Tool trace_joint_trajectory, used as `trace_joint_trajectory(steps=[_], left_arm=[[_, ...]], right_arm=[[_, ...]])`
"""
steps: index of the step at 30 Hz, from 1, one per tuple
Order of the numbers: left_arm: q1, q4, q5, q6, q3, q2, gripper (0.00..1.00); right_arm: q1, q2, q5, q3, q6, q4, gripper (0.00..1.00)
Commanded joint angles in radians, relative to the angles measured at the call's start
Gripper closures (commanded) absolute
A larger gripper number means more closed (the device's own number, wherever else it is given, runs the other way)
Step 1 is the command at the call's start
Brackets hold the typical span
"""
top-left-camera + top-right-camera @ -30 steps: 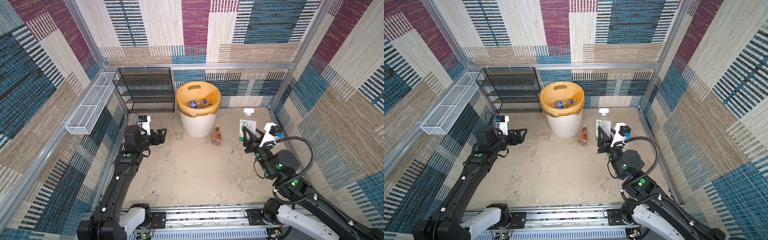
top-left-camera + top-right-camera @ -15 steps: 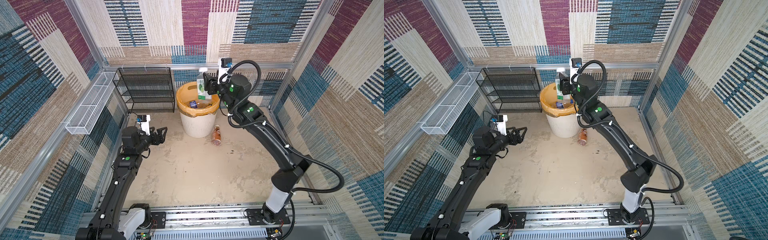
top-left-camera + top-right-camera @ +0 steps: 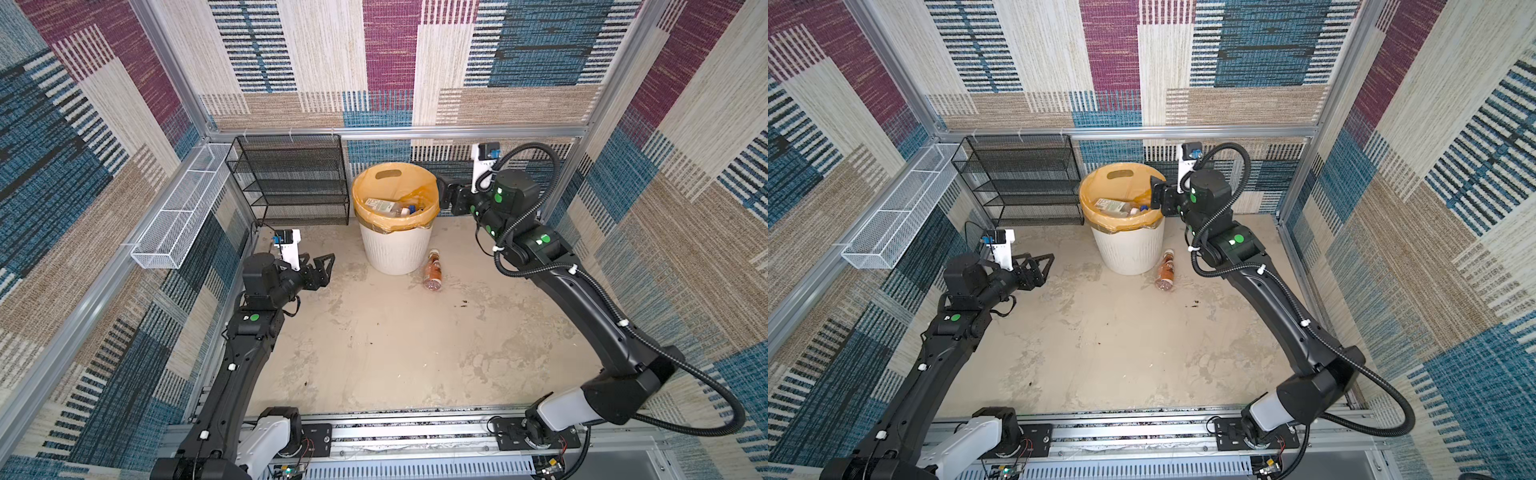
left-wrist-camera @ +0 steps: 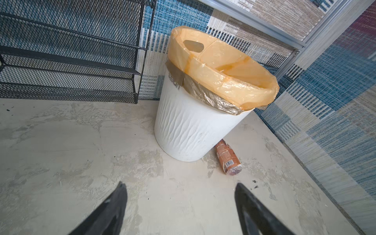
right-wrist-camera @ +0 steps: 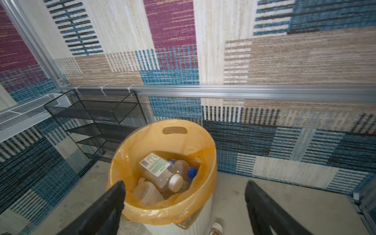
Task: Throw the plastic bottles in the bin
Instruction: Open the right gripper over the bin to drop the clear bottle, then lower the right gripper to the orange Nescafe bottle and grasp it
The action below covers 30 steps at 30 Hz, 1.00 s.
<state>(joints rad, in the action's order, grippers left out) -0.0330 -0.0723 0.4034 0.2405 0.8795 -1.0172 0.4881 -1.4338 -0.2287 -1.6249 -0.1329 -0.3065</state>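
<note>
Floor point(image 3: 374, 340), bottle point(image 3: 432, 270) lying, cap toward bin point(image 3: 395, 249)

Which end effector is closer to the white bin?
Right. The right end effector hangs open just beside the bin's rim, up at its top. The left end effector is lower, near the floor, well apart on the bin's left in both top views.

A black mesh shelf rack point(image 3: 291, 178) stands at the far left of the floor point(image 3: 395, 345), against the far wall point(image 3: 386, 54). A white wire basket point(image 3: 178, 216) hangs along the left wall point(image 3: 62, 166), just beside it. The beige floor is blotchy and stained.
</note>
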Motion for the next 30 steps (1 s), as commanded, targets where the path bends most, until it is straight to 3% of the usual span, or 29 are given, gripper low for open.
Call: trace_joint_trajectory(steps=[1, 7, 13, 30], left_arm=[[-0.001, 0.005, 0.017, -0.003, 0.013, -0.006, 0.17], [-0.001, 0.007, 0.025, 0.003, 0.013, -0.017, 0.17], [-0.001, 0.006, 0.054, 0.017, 0.022, -0.049, 0.18], [-0.002, -0.008, 0.034, -0.002, 0.023, -0.04, 0.19]], right_arm=[[-0.036, 0.069, -0.015, 0.172, -0.105, 0.029, 0.04], [-0.078, 0.142, 0.036, 0.484, -0.243, 0.026, 0.02], [-0.083, 0.098, 0.11, 0.655, -0.316, 0.074, 0.02], [-0.084, -0.216, 0.219, 0.6, -0.348, 0.237, 0.02]])
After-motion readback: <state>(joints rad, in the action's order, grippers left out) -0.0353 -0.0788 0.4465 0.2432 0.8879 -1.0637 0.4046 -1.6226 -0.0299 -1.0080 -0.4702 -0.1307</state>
